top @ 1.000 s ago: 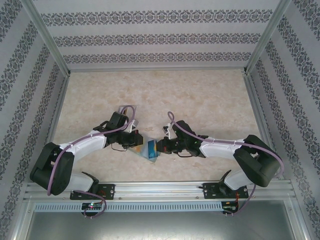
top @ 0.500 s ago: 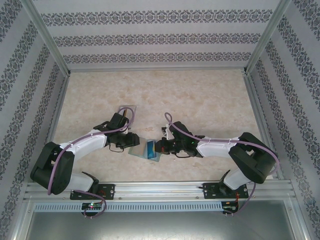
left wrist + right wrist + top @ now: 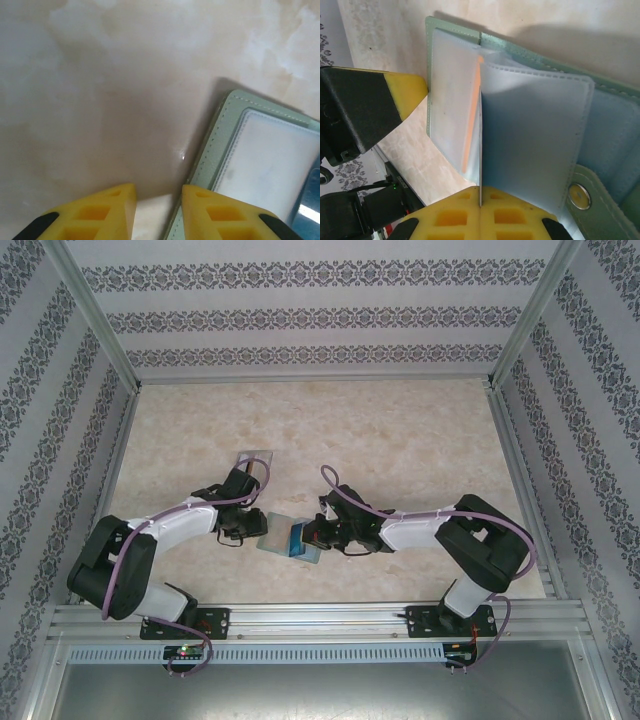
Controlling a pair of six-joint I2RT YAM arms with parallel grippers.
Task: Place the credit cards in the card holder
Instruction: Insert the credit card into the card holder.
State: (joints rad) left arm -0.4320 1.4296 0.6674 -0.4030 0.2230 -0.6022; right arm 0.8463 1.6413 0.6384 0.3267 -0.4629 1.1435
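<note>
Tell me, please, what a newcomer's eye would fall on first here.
An open green wallet lies on the table, near its front edge. The right gripper pinches a thin card at one clear sleeve; an orange card shows in the next sleeve. The left gripper stands open at the wallet's edge.

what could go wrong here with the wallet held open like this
1. The right tool pinches a thin card at a clear plastic sleeve of the sage-green folding wallet; a pull might drag the wallet or let the card slip out.
2. The left tool is open at the wallet's edge, gripping nothing, so the wallet could slide.
3. The orange card behind a frosted sleeve may work loose if the wallet tips.
</note>
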